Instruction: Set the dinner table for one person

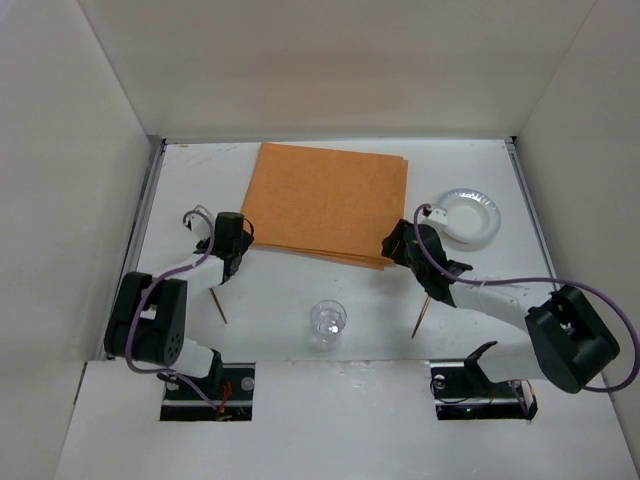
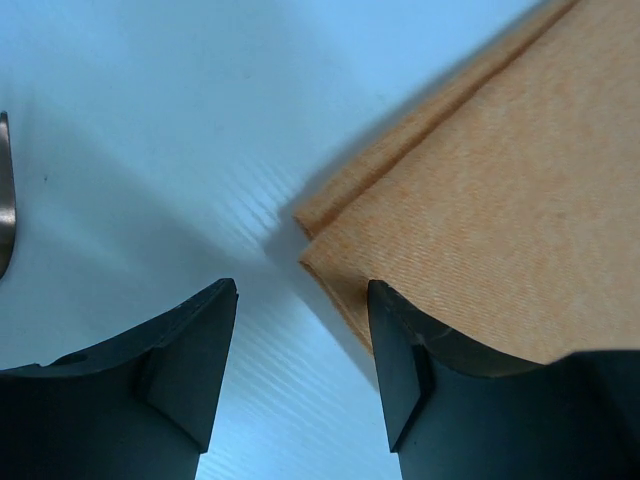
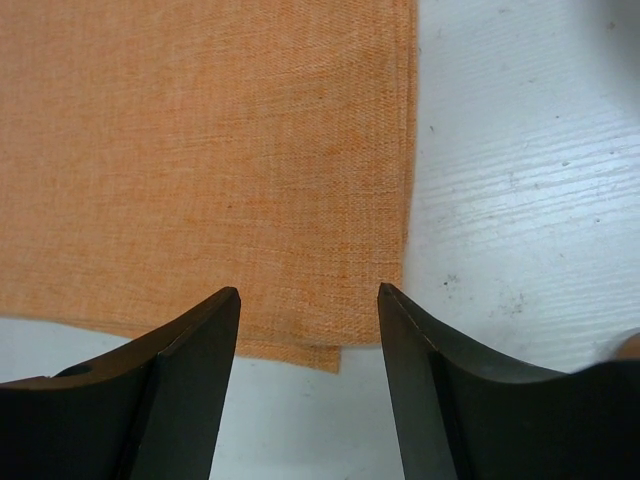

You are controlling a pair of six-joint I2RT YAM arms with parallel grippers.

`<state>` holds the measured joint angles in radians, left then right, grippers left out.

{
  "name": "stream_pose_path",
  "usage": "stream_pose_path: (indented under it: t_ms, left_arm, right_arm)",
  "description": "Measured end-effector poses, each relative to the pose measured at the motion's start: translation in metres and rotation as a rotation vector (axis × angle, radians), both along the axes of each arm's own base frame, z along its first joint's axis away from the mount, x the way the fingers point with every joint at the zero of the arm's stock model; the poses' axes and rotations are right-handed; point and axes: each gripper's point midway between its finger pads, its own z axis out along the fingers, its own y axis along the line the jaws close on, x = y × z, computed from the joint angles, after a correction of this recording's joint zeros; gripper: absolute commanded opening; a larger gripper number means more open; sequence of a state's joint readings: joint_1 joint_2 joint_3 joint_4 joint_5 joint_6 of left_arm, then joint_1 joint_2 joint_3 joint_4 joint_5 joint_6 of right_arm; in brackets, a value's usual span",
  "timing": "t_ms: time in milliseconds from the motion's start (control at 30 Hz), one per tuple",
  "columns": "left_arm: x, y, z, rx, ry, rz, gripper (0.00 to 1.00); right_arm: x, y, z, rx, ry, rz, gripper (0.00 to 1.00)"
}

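The white dinner table point(image 1: 200, 180) holds a folded orange placemat point(image 1: 325, 200) at the middle back. My left gripper point(image 1: 230, 252) is open at the placemat's near left corner. In the left wrist view the gripper point(image 2: 302, 288) straddles that corner of the placemat point(image 2: 480, 200), with nothing between the fingers but cloth edge and table point(image 2: 150, 120). My right gripper point(image 1: 402, 243) is open at the near right corner. In the right wrist view the gripper point(image 3: 309, 290) frames the corner of the placemat point(image 3: 200, 150) over the table point(image 3: 520, 150).
A white plate point(image 1: 468, 216) lies right of the placemat. A clear glass point(image 1: 327, 322) stands at the near middle. A thin brown stick point(image 1: 219, 306) lies near the left arm, another point(image 1: 421, 317) near the right arm. A metallic piece point(image 2: 5, 200) shows at the left wrist view's edge.
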<state>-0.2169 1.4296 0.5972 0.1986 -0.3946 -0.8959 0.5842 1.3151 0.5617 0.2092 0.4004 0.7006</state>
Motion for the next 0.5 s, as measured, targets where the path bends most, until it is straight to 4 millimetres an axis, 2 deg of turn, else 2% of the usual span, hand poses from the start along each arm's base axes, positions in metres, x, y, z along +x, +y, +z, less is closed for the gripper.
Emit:
stream_pose_path:
  t_ms: [67, 133, 200, 333, 433, 500]
  left_arm:
    - [0.001, 0.004, -0.016, 0.009, 0.033, 0.011, 0.50]
    - [0.014, 0.003, -0.014, -0.005, 0.005, 0.014, 0.45]
    - [0.024, 0.003, -0.014, -0.018, -0.019, 0.021, 0.36]
    - [0.032, 0.000, -0.018, -0.041, -0.036, 0.022, 0.19]
    - [0.031, -0.002, -0.019, -0.058, -0.039, 0.022, 0.12]
    - [0.029, -0.003, -0.019, -0.068, -0.048, 0.022, 0.10]
  right_arm:
    - [0.001, -0.004, -0.005, -0.008, 0.012, -0.011, 0.64]
    - [0.003, -0.008, -0.010, -0.013, 0.025, -0.025, 0.67]
    - [0.003, -0.012, -0.015, -0.020, 0.041, -0.039, 0.67]
    - [0.005, -0.014, -0.031, -0.034, 0.088, -0.051, 0.66]
    - [0.008, -0.009, -0.043, -0.023, 0.132, -0.041, 0.62]
    - [0.011, -0.006, -0.049, -0.013, 0.156, -0.034, 0.54]
